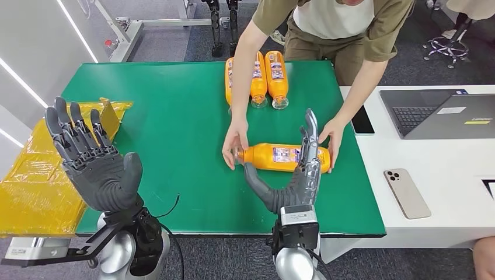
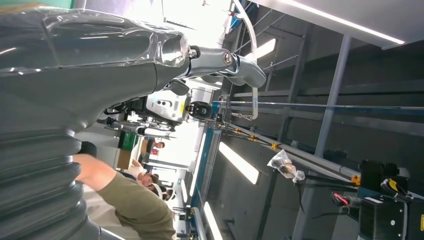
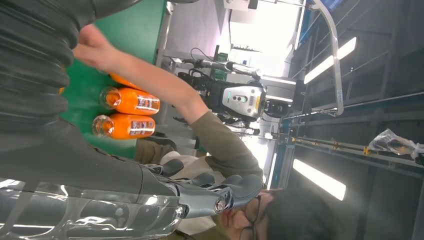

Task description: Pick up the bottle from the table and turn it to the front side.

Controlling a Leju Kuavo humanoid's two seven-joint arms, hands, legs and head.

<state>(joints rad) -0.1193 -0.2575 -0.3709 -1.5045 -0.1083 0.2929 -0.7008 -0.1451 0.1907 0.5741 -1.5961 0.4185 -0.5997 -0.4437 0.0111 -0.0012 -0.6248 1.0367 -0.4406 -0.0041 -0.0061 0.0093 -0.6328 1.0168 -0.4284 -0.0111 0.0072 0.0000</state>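
Note:
An orange bottle point(image 1: 274, 156) with a white-and-blue label lies on its side on the green table point(image 1: 175, 146), cap end to the left. A person's two hands point(image 1: 234, 146) hold it at both ends. My right hand point(image 1: 297, 175) is at the bottle's near side. Its straight fingers point(image 1: 309, 140) cross in front of the bottle near its base end, and its thumb is spread out below the bottle. It grips nothing. My left hand point(image 1: 93, 157) is raised at the table's left front, palm open and fingers spread, empty. The wrist views show the same hands point(image 2: 100, 55) point(image 3: 100, 200).
Three more orange bottles point(image 1: 257, 79) point(image 3: 131, 101) lie side by side at the back of the table. The person leans in from the far side. Yellow packaging point(image 1: 35, 181) lies on the left part of the table. On a white desk to the right are a laptop point(image 1: 443, 114) and two phones point(image 1: 407, 192).

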